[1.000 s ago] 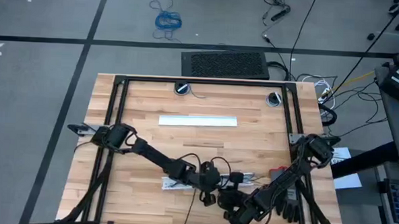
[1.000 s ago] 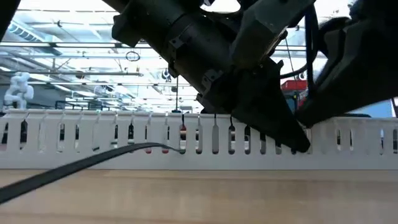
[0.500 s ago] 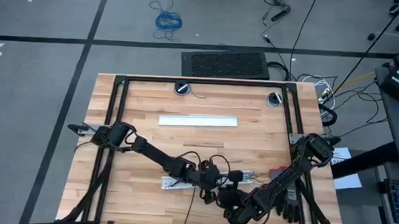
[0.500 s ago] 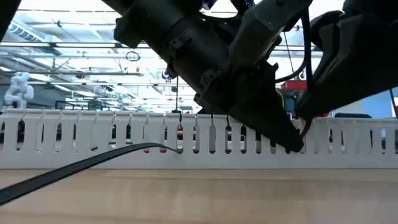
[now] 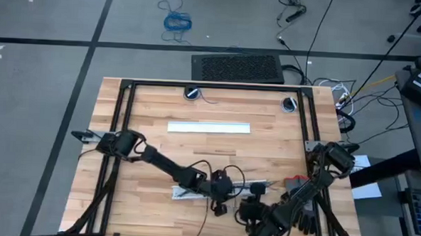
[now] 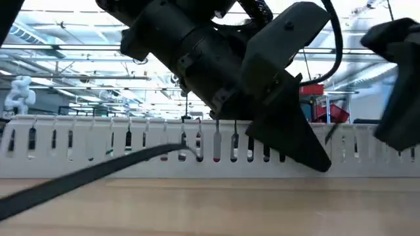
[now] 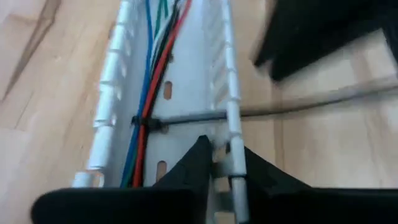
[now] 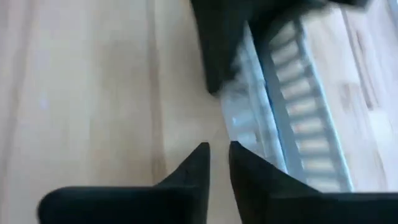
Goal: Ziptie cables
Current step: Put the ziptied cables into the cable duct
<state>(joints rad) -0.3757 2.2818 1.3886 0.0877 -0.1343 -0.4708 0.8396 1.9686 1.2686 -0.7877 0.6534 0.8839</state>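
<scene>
Coloured thin wires, the cables (image 7: 144,93), lie limp inside the white slotted plastic channel (image 7: 112,74), cinched by a dark stiff ziptie (image 7: 186,117) whose tail pokes out sideways, best gripped there. Left gripper (image 7: 214,163) pinches the channel's wall; right gripper (image 8: 217,163), beside the channel, is nearly together, empty.

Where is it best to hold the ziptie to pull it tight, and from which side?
Grip the ziptie by its free tail, which sticks out through a slot in the white duct wall and runs over the table. Come from above, on the side away from the wires; the left gripper holds that wall.
</scene>
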